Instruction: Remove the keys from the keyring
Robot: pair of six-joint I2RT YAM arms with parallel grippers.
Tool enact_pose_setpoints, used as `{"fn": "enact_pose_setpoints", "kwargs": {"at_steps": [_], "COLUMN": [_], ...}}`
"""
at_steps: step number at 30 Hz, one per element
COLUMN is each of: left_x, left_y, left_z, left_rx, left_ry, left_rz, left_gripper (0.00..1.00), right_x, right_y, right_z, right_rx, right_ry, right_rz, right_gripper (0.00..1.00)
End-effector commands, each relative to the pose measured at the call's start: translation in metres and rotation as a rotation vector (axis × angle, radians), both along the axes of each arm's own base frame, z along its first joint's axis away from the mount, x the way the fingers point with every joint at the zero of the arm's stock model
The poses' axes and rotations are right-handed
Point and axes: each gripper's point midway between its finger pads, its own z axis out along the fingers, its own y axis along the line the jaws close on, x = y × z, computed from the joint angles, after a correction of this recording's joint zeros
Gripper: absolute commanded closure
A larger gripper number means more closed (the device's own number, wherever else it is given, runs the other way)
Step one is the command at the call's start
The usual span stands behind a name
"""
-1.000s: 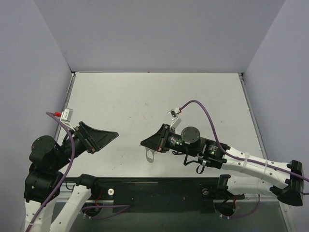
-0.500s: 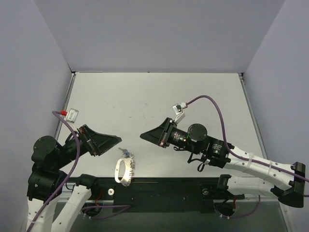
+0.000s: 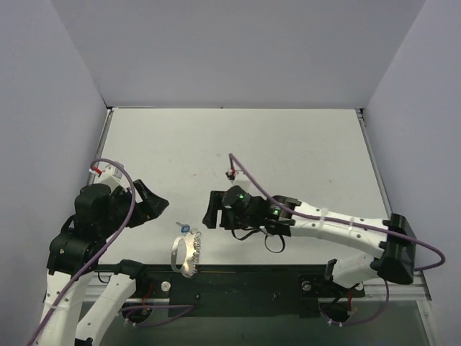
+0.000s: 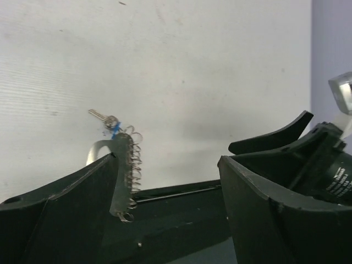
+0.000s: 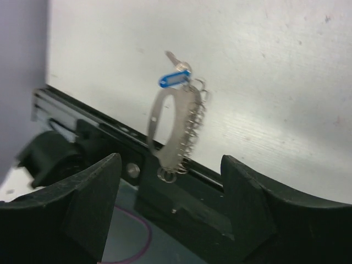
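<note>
The keyring (image 5: 168, 154) looks like a flat band of dull, pale grey metal, and its chain (image 5: 192, 129) is made of brighter silver wire links. The blue key (image 5: 174, 79) tag is glossy plastic. The silver key (image 5: 171, 58) is bare, shiny metal. The table (image 3: 288, 151) is matt white, faintly scuffed and specked. The left gripper (image 4: 168, 162) and the right gripper (image 5: 170, 159) have smooth, matt black plastic fingers.

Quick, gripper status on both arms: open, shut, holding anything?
Left gripper: open, holding nothing.
Right gripper: open, holding nothing; the keyring lies apart from it.
</note>
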Motion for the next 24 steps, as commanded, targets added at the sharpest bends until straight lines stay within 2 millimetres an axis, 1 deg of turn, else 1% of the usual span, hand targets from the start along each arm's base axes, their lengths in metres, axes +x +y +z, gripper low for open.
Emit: {"fn": "enact_pose_setpoints", "kwargs": {"at_steps": [1,2,5,6,7,8,9,10,11,12,13,14,15,18,21,22,23,24], "left_x": [0.012,0.015,0.024,0.025,0.027,0.027,0.031,0.031,0.034,0.033,0.036,0.034,0.033,0.029,0.029,0.028,0.028,0.027], "left_y": [0.032,0.035,0.044,0.047,0.047,0.042,0.040,0.036,0.033,0.031,0.030,0.031,0.035,0.041,0.045,0.046,0.048,0.048], "left_z": [-0.013,-0.018,-0.022,-0.023,-0.021,-0.021,-0.023,-0.023,-0.028,-0.028,-0.033,-0.029,-0.026,-0.020,-0.019,-0.019,-0.019,-0.019], "left_rx": [0.180,0.197,0.261,0.269,0.267,0.254,0.247,0.231,0.215,0.195,0.191,0.183,0.183,0.170,0.174,0.174,0.176,0.175], "left_ry": [-0.054,-0.053,-0.090,-0.086,-0.091,-0.093,-0.103,-0.110,-0.107,-0.116,-0.123,-0.142,-0.147,-0.199,-0.193,-0.192,-0.195,-0.193], "left_rz": [0.087,0.103,0.118,0.138,0.142,0.119,0.110,0.098,0.099,0.094,0.094,0.103,0.122,0.154,0.182,0.186,0.196,0.201], "left_gripper": [0.16,0.16,0.16,0.16,0.16,0.16,0.16,0.16,0.16,0.16,0.16,0.16,0.16,0.16,0.16,0.16,0.16,0.16], "right_x": [-0.003,-0.002,0.004,0.008,0.008,0.012,0.012,0.014,0.016,0.017,0.019,0.019,0.020,0.024,0.022,0.022,0.023,0.024], "right_y": [0.006,0.010,0.030,0.038,0.042,0.050,0.054,0.061,0.066,0.071,0.075,0.078,0.081,0.087,0.101,0.108,0.113,0.114], "right_z": [-0.046,-0.049,-0.067,-0.064,-0.076,-0.069,-0.079,-0.073,-0.080,-0.075,-0.083,-0.083,-0.088,-0.097,-0.106,-0.109,-0.107,-0.114], "right_rx": [-0.201,-0.211,-0.252,-0.245,-0.272,-0.254,-0.275,-0.265,-0.280,-0.274,-0.292,-0.301,-0.315,-0.325,-0.318,-0.311,-0.302,-0.309], "right_ry": [0.037,0.040,0.065,0.064,0.079,0.072,0.083,0.081,0.086,0.085,0.096,0.099,0.108,0.134,0.161,0.176,0.177,0.187], "right_rz": [0.062,0.069,0.087,0.093,0.106,0.110,0.124,0.131,0.134,0.142,0.142,0.142,0.138,0.112,0.112,0.116,0.116,0.105], "right_gripper": [0.32,0.32,0.32,0.32,0.33,0.33,0.33,0.33,0.33,0.33,0.33,0.33,0.34,0.37,0.43,0.43,0.44,0.44]}}
